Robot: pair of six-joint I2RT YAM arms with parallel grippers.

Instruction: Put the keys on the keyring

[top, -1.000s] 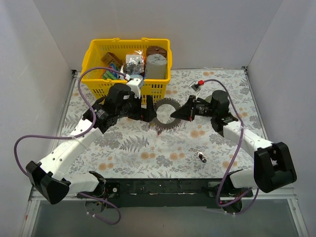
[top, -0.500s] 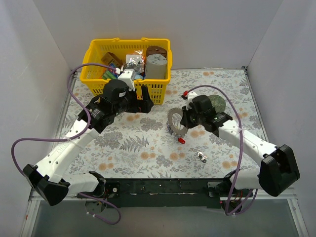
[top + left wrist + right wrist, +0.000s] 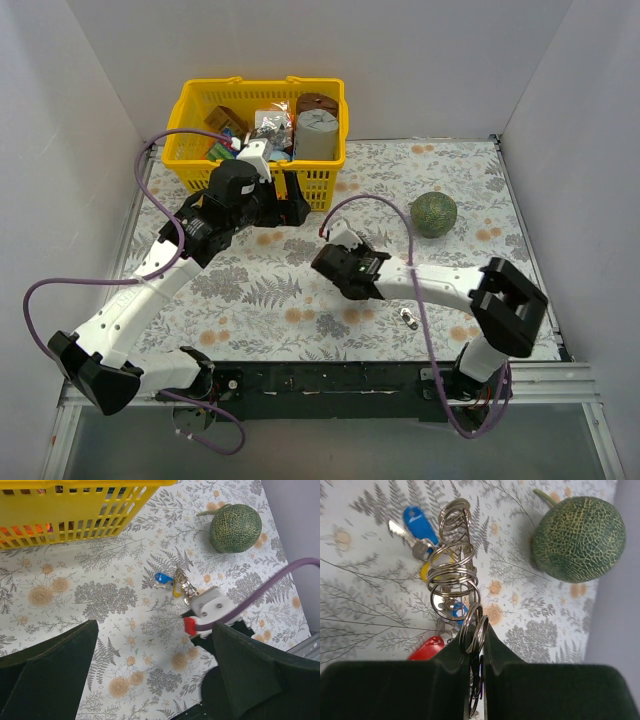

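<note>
Right gripper (image 3: 472,652) pinches keyring chain (image 3: 452,580); chain runs straight ahead, keys (image 3: 417,522) at far end. Left gripper (image 3: 286,212) spread wide, farther off.

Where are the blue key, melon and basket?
blue key (image 3: 420,524): right wrist view, on its plastic head.
green melon (image 3: 579,539): right wrist view, middle of its rind.
yellow basket (image 3: 60,537): left wrist view, on its front wall.

Blue and yellow keys (image 3: 165,579) lie near melon (image 3: 235,528).
</note>
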